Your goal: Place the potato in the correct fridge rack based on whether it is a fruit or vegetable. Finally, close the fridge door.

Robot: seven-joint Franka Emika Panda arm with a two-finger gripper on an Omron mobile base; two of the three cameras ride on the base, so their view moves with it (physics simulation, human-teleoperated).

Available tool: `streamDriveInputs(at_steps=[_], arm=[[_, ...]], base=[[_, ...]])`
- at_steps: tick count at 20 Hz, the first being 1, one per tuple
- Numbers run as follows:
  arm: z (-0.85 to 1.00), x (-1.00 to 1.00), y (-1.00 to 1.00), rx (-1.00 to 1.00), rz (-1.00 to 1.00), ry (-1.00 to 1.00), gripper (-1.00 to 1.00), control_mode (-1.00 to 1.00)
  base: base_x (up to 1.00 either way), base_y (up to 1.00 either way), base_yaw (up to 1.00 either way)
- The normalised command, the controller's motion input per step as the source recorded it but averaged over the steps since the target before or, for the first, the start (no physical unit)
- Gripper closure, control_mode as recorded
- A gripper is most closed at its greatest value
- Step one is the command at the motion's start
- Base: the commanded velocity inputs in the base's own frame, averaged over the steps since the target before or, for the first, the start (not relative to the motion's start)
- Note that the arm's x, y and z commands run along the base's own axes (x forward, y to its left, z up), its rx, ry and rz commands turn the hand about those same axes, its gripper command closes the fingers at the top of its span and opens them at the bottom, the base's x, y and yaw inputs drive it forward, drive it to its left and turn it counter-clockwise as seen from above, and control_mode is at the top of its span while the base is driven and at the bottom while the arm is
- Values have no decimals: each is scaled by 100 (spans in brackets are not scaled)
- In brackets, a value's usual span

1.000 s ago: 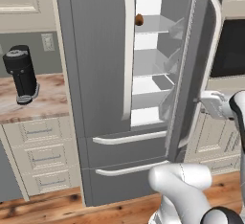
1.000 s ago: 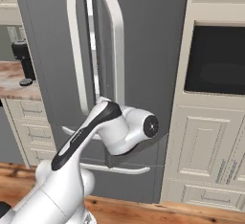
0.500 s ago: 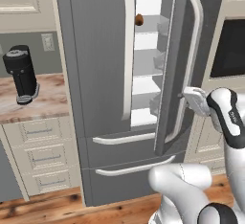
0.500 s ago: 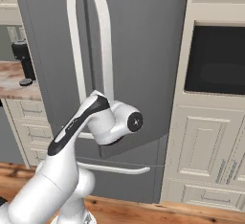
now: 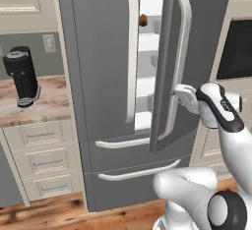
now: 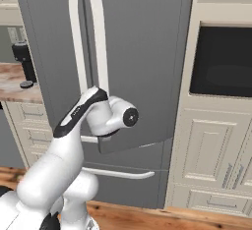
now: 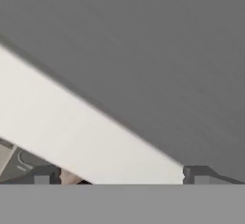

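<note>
One step left: potato (image 5: 143, 20) sits on the fridge rack (image 5: 152, 31), up inside the fridge behind the right door (image 5: 170, 67), so we're on closing. Our gripper (image 5: 180, 95) is against that door's handle (image 5: 180, 52), jaws spread wide, holding nothing. Next we push the door fully shut.

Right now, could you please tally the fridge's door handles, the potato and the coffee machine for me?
Upright fridge door handles: 2, left handle and right handle
Drawer handles across the lower fridge: 2, upper and lower
Potato on the fridge rack: 1
Coffee machine: 1
Total: 6
</note>
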Motion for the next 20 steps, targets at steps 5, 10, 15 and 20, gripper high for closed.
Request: streamDriveInputs(at_steps=[5,10,15,20], arm=[[7,63,14,0,-5,-6,-100,-100],[11,59,13,0,-6,-5,-100,-100],[10,61,11,0,-7,-5,-100,-100],[6,67,2,0,-4,-1,-100,-100]], base=[[0,0,0],[0,0,0],[0,0,0],[0,0,0]])
